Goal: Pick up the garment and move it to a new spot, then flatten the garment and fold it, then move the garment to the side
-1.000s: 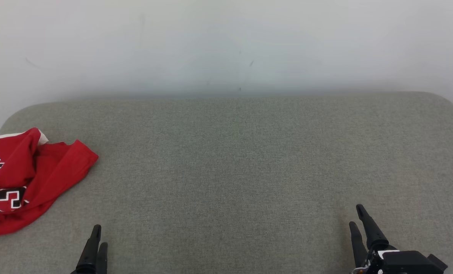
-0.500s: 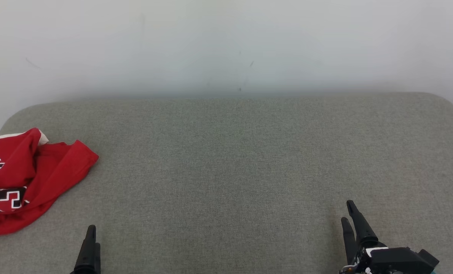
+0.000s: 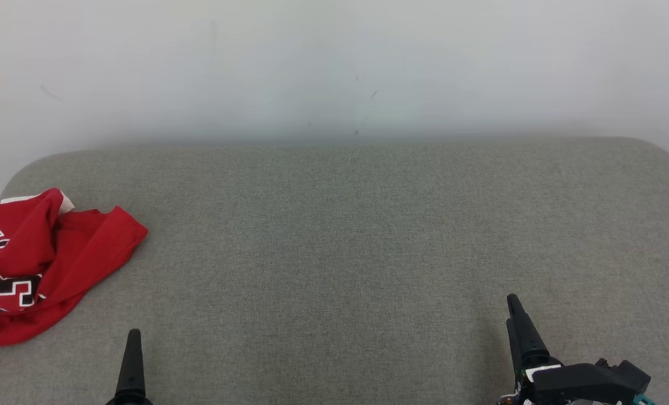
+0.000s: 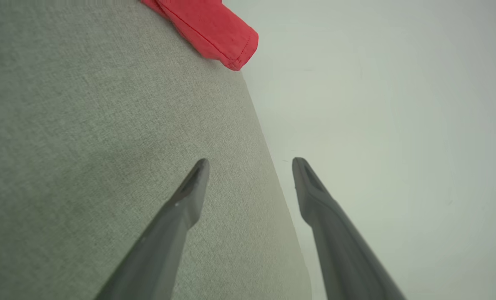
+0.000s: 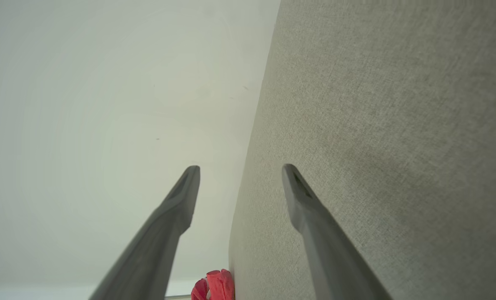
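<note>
The garment (image 3: 36, 264), a red jersey with black-and-white lettering, lies crumpled at the far left of the grey fabric surface (image 3: 334, 225). My left gripper (image 3: 134, 337) stands low at the bottom left, to the right of and nearer than the garment, apart from it. The left wrist view shows this gripper (image 4: 250, 164) open and empty, with a red hem corner of the garment (image 4: 210, 29) well ahead. At the bottom right is my right gripper (image 3: 514, 306). It shows open and empty (image 5: 239, 171) in the right wrist view, where a small red bit of the garment (image 5: 216, 285) lies far off.
A plain white wall (image 3: 334, 67) rises directly behind the grey surface, whose back corners are rounded. The garment reaches the surface's left edge. The wide stretch of grey fabric between the two grippers is bare.
The left gripper's fingers, side by side and together a second ago, now stand apart. The right gripper has drifted a little left and turned edge-on. The garment lies as before.
</note>
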Controlling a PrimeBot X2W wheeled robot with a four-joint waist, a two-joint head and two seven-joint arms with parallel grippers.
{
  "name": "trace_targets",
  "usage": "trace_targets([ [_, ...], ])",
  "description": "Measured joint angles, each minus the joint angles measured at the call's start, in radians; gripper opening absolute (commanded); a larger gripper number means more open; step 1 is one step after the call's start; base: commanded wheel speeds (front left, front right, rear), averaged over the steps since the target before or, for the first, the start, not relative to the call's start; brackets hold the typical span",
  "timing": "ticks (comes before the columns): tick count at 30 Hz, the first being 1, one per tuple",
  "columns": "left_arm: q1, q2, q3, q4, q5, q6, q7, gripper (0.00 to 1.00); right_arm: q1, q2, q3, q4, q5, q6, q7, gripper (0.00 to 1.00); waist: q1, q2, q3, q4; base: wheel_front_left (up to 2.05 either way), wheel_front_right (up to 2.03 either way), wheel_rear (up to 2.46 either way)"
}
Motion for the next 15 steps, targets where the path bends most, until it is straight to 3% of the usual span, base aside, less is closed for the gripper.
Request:
trace_targets([
  [15, 0.018, 0.001, -0.044, -0.038, 0.291, 0.034, -0.051, 1.0, -0.001, 0.0, 0.029, 0.011, -0.266, 0.0, -0.052, 1.0, 0.0, 0.0, -0.004, 0.005, 0.0, 0.0, 0.0],
])
